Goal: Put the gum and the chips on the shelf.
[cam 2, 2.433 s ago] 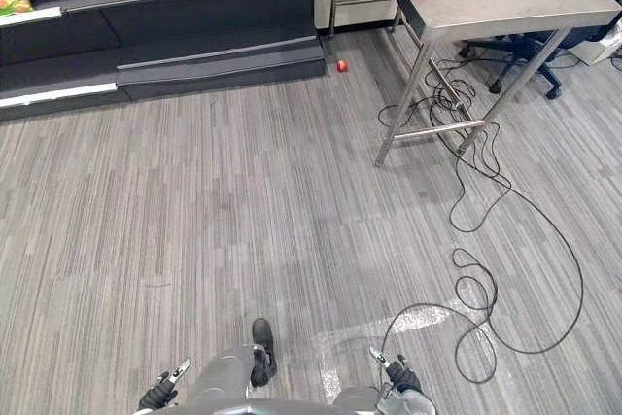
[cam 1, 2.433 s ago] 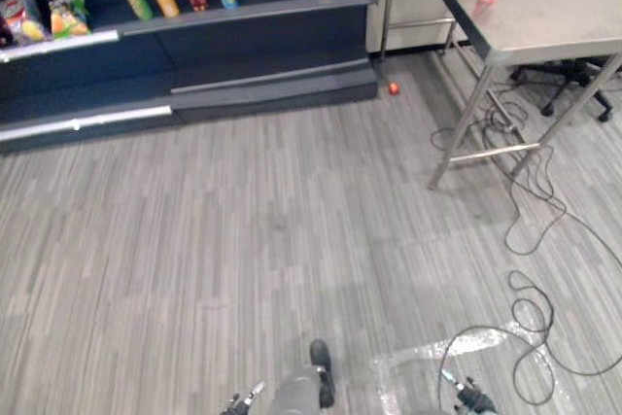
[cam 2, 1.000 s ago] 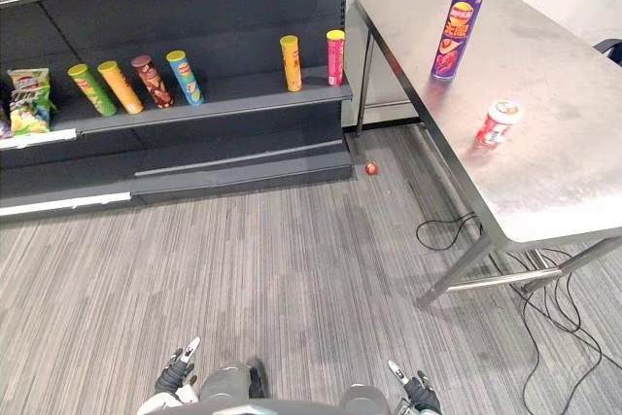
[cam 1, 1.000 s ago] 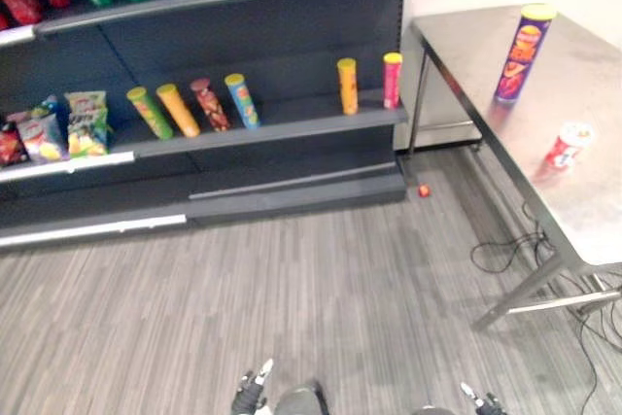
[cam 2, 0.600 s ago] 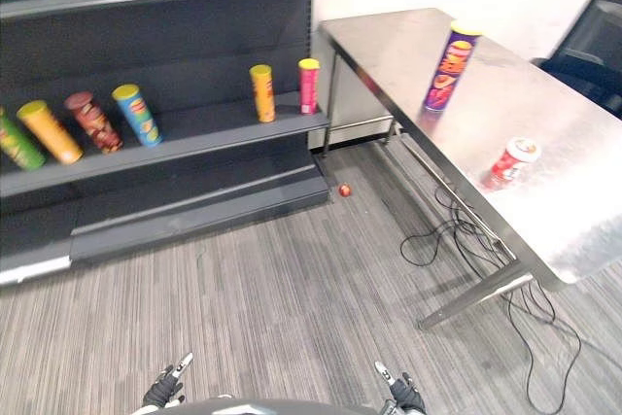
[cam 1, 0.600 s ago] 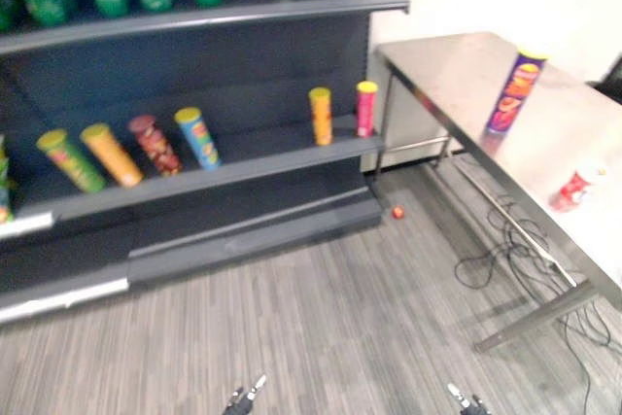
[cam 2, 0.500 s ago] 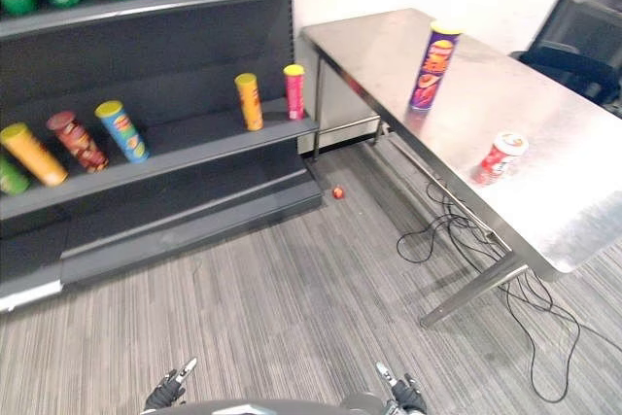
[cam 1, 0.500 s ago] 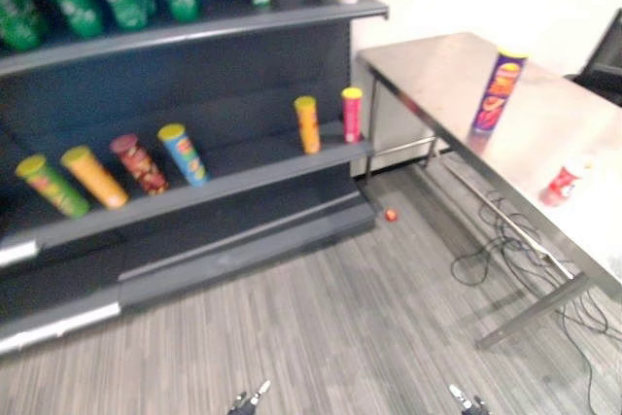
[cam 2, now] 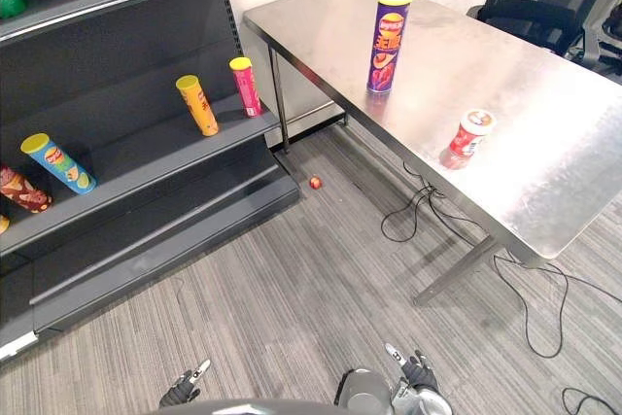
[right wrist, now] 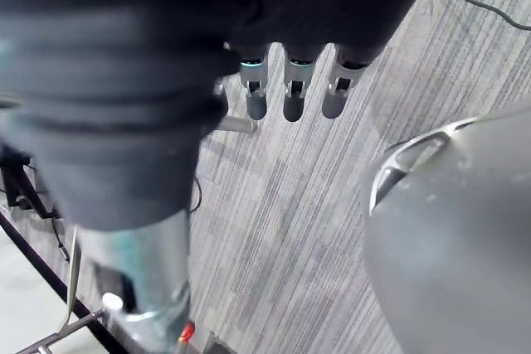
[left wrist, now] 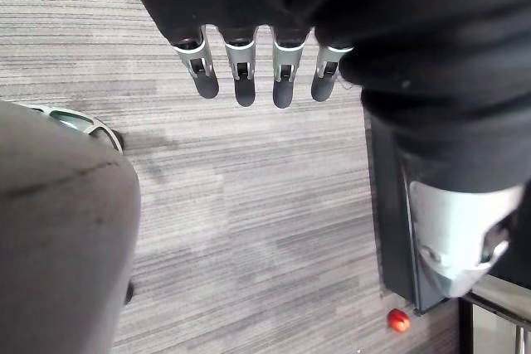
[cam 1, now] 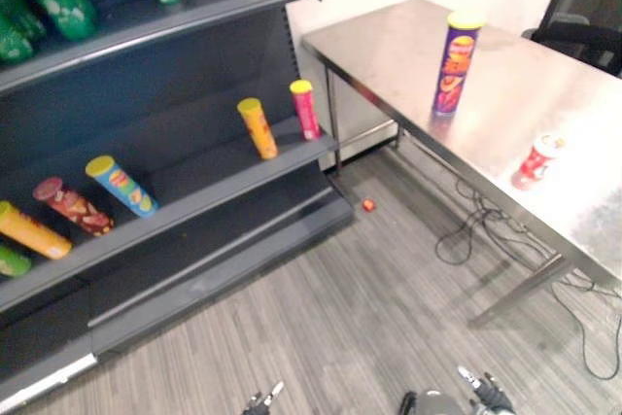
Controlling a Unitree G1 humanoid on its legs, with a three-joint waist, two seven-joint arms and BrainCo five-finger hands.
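1. A dark grey metal shelving unit (cam 2: 146, 167) is seen at the left.
2. A bare stainless-steel table (cam 2: 544, 143) is set beside it.
3. A tall purple, yellow-lidded chips can (cam 2: 386, 36) is stood upright on the table.
4. The left hand (left wrist: 245, 80) and right hand (right wrist: 294, 93) are held low, fingers straight, nothing gripped.
5. A small red, white-lidded gum tub (cam 2: 469, 136) is stood on the table, apart from the can.

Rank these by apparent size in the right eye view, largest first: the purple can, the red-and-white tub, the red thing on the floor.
1. purple can, tallest by far.
2. red-and-white tub.
3. red thing on the floor, a mere dot; it lies farther off, yet the gap is plain.
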